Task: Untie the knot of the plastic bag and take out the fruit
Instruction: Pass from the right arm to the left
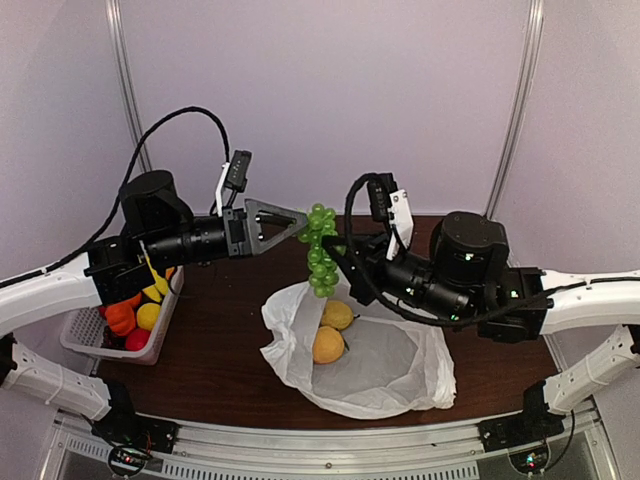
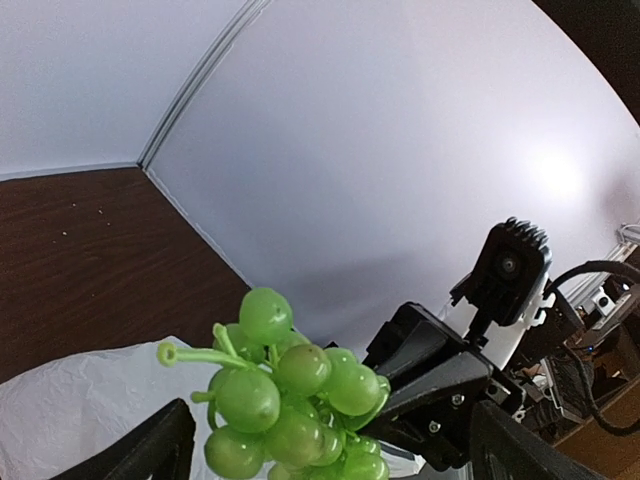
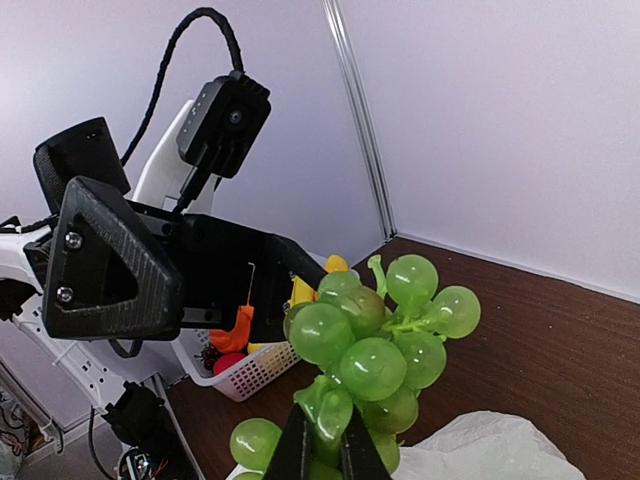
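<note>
Right fingers (image 3: pixel 298 455) pinch the green grape bunch (image 1: pixel 320 245) above the plastic bag (image 1: pixel 390 370); left fingers (image 3: pixel 130 222) gape beside it. Only the overhead view shows two fruits (image 1: pixel 328 345) bagged. Brown surface (image 1: pixel 220 360), pale walls (image 1: pixel 330 90).

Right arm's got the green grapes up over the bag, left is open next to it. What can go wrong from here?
1. The right gripper pinches only a small part of the green grapes; the bunch could slip and drop onto the plastic bag.
2. The left gripper, open, sits close beside the bunch; closing in, its fingers might hit the right arm's.
</note>
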Motion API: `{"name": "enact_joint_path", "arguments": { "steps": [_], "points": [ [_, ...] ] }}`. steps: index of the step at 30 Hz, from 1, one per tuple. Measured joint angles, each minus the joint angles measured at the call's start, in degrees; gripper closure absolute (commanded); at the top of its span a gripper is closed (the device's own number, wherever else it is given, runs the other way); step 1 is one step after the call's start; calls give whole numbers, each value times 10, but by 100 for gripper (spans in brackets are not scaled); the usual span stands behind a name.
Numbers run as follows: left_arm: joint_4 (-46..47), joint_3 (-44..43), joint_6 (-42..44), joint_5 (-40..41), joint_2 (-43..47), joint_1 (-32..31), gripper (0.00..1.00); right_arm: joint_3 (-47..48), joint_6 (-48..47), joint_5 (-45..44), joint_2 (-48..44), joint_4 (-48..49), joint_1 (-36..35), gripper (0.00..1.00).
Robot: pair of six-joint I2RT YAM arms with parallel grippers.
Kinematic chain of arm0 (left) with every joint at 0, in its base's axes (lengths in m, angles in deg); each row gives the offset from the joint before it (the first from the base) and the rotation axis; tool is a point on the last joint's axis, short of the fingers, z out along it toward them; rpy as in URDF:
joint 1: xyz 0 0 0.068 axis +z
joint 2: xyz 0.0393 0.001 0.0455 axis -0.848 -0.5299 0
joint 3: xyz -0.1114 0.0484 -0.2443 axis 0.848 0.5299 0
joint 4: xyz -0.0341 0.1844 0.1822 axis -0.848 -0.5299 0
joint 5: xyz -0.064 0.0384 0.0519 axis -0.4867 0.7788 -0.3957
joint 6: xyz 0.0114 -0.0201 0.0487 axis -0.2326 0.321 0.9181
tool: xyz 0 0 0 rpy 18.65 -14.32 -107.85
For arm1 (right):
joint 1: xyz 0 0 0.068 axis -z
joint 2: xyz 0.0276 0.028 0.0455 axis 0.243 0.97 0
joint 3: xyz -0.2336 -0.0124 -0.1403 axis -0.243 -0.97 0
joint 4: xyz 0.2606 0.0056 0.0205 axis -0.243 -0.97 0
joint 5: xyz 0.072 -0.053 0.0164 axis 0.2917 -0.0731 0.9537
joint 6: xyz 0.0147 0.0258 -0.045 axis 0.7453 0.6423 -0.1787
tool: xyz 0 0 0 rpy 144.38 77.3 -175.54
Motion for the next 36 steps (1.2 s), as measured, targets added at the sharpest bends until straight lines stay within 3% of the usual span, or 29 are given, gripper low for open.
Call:
{"name": "enact_joint_path", "arguments": {
  "steps": [9,18,23,28,32,36],
  "points": [
    [21,-2,-12,-12,-30,0,3,5,-17,32,28,2,-4,96],
    [22,2,-25,-25,-43,0,55,25,-28,38,57,-3,-7,96],
    [21,11,-29,-23,-40,0,77,30,-30,38,60,-13,-9,92],
    [20,12,-29,-21,-34,0,94,31,-32,38,60,-16,-9,72],
    [20,12,-28,-14,-30,0,97,31,-32,38,59,-16,-11,38],
    [-7,4,-14,-13,-29,1,98,25,-33,31,49,-17,-11,19]
  ]
}}
